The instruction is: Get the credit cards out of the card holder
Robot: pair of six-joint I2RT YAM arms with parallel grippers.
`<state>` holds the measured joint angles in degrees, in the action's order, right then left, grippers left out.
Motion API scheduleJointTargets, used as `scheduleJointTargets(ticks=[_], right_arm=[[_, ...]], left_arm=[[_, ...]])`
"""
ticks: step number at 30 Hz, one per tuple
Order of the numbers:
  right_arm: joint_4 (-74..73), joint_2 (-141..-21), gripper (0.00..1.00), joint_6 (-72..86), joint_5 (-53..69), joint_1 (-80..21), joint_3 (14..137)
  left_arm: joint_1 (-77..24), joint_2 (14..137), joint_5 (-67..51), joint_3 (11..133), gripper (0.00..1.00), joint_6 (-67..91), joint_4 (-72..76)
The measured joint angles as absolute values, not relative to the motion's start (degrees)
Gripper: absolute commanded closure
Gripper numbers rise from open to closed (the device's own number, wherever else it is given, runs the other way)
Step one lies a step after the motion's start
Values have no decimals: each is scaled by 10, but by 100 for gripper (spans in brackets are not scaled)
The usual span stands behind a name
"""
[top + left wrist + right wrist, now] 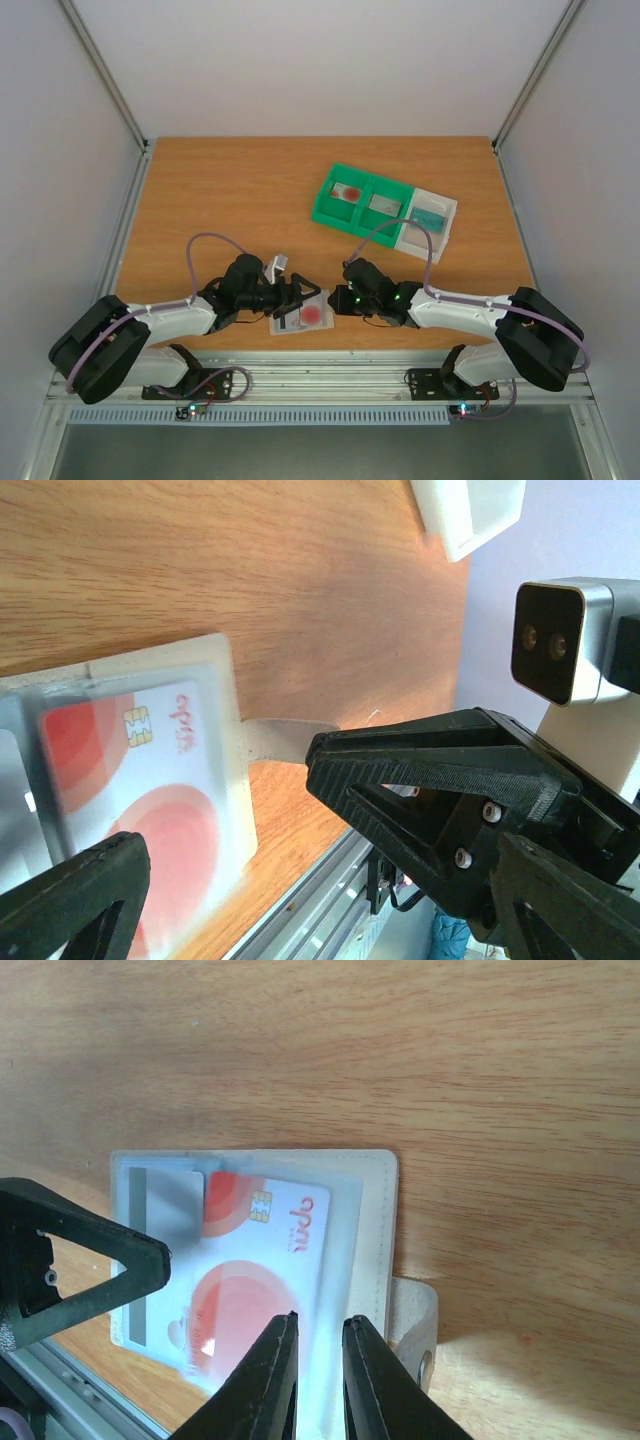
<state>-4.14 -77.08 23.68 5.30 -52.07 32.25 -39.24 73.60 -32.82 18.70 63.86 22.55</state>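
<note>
Down at the 6 o'clock edge of the wood-grain tabletop (220, 200) lies the card holder (380, 1220), a flat rectangle opened out, with a beige stitched rim and a glossy clear sleeve over its inside. Under that sleeve sit the credit cards: a white one with red circles and a gold chip (275, 1250), and at its 9 o'clock side a pale grey one with a darker band (160, 1200). A rounded beige closure tab (415, 1320) sticks out at the holder's 3 o'clock edge. The left claw (225, 810), black angular plastic, stands spread wide over the holder. The right claw (320, 1322) has its jaws drawn to a thin slit at the holder's 3 o'clock edge; whether they pinch anything I cannot tell. A green two-compartment tray (362, 200) and a white tray (428, 222) sit toward 1 o'clock.
</note>
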Motion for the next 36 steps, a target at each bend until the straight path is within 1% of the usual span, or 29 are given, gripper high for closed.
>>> scheduleJointTargets(ticks=[5, 10, 16, 22, 36], right_arm=[[-48, -768, 84, 237, 51, -521, 322], [-48, -768, 84, 235, 57, -521, 324], [-39, -784, 85, 234, 79, -521, 327], [-22, -820, 88, 235, 107, -521, 338], [10, -865, 87, 235, 126, -521, 347]], left_arm=[[-392, 732, -324, 188, 9, 622, 209], [-393, 718, -298, 192, 15, 594, 153], [-393, 701, -260, 195, 32, 566, 91], [-394, 696, -239, 195, 46, 564, 69], [-394, 719, -235, 193, 53, 577, 81]])
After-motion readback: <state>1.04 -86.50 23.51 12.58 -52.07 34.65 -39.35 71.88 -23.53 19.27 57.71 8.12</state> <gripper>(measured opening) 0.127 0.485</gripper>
